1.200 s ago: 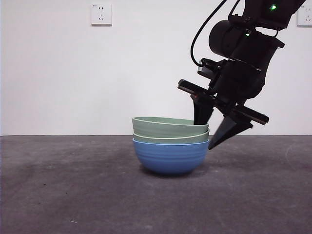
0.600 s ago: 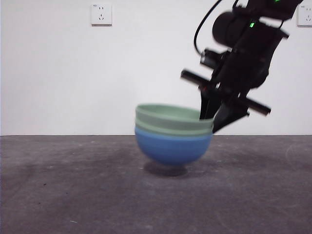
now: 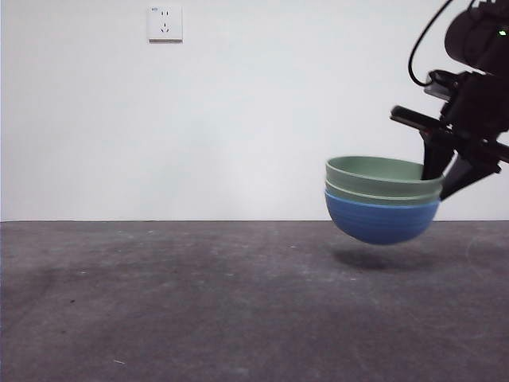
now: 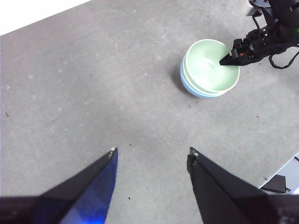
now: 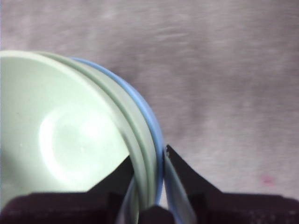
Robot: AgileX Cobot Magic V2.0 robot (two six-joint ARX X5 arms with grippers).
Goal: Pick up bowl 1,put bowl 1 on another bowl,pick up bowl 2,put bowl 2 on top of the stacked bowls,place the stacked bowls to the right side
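Observation:
The stacked bowls (image 3: pixel 382 200), a blue ribbed bowl (image 3: pixel 380 223) with two pale green bowls (image 3: pixel 374 177) nested in it, hang clear of the table at the right of the front view, their shadow below. My right gripper (image 3: pixel 442 177) is shut on the stack's right rim, one jaw inside the top green bowl, one outside the blue wall. In the right wrist view my right gripper (image 5: pixel 148 164) pinches the layered rims of the stacked bowls (image 5: pixel 70 135). The left wrist view shows the stacked bowls (image 4: pixel 209 69) far off. My left gripper (image 4: pixel 152 151) is open and holds nothing.
A grey table (image 3: pixel 199 302) runs to a white wall with a socket (image 3: pixel 165 23). A pale sheet edge (image 4: pixel 285 175) lies at the table's border in the left wrist view.
My right gripper has lifted the stacked bowls off the table and carried them well to the right. The left arm has not shown in the front view.

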